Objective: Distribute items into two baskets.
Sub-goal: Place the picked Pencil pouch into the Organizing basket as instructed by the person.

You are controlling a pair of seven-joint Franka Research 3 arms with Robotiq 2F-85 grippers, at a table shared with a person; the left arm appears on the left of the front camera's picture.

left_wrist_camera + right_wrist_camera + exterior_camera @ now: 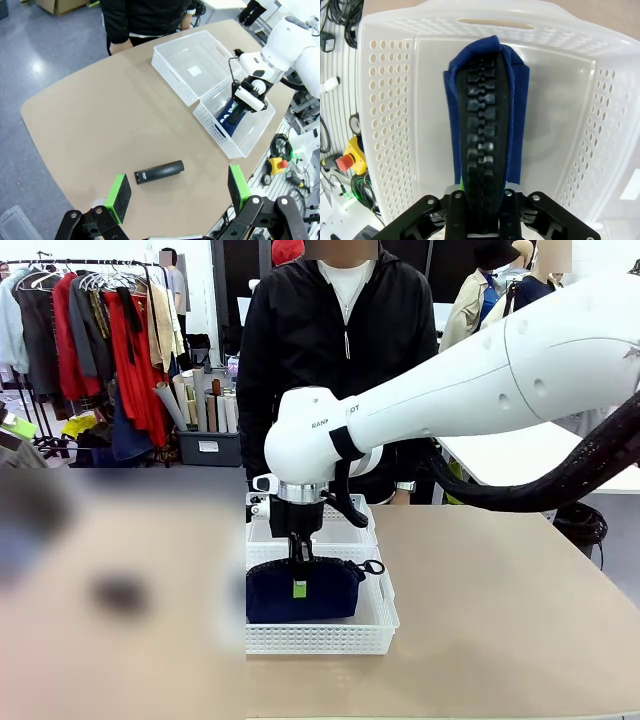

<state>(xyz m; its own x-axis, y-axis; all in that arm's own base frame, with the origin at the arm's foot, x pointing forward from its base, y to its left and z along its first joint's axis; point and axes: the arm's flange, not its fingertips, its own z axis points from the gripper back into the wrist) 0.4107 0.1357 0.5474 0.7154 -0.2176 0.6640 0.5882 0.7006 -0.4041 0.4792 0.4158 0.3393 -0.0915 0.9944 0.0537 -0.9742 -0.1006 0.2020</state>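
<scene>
Green pads (119, 196) on my left gripper (178, 189) stand wide apart, with nothing between them, as it hangs above the left edge of the table (100, 115). Just past them, in my left wrist view, the black stapler (159, 172) lies flat on the bare tabletop, towards that left edge and well apart from both baskets. Farther in, near the middle of the table, sits the near basket (320, 638), its long side towards me. The navy pouch (330, 595) is inside it, standing on edge with the black zipper (480, 145) uppermost and the ring pull (374, 566) poking out at its right end, over the basket's right wall. My right arm reaches across from the right and comes straight down on it: the right gripper (299, 580) has its fingers pressed on either side of the zipper edge, clamped on the pouch, and my right wrist view looks straight down along the zipper to the basket floor. I cannot tell whether the pouch's lower edge rests on that floor. Just behind stands the far basket (350, 532), with a small white label (194, 71) on its floor; whether the two baskets touch I cannot tell. Beyond it, at the far edge, a person (320, 330) in a black jacket stands facing me.
</scene>
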